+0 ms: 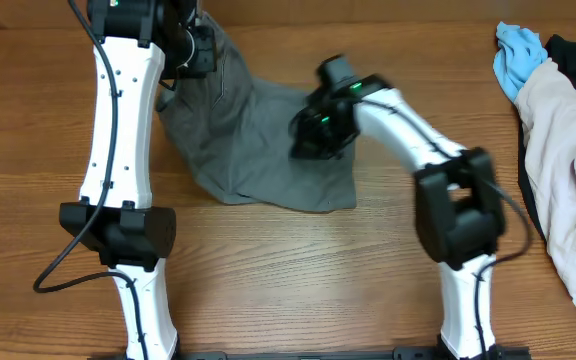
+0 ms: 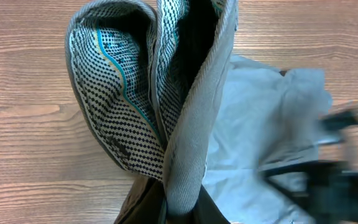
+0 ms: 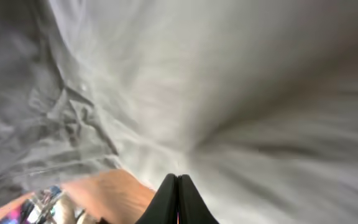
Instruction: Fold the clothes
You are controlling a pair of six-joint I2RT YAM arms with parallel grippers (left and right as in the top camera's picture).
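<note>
Overhead, gray shorts (image 1: pixel 258 140) crumpled on wooden table (image 1: pixel 298 270)

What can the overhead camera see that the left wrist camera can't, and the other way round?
Only overhead: both arms from base to wrist, and at the right edge of the wooden table a whitish-pink garment and a light-blue cloth.
Only left wrist: the black-and-white patterned waistband lining with its teal stripe, hanging down from the left gripper, which pinches it.
Both: the gray shorts lying on the wood.
</note>
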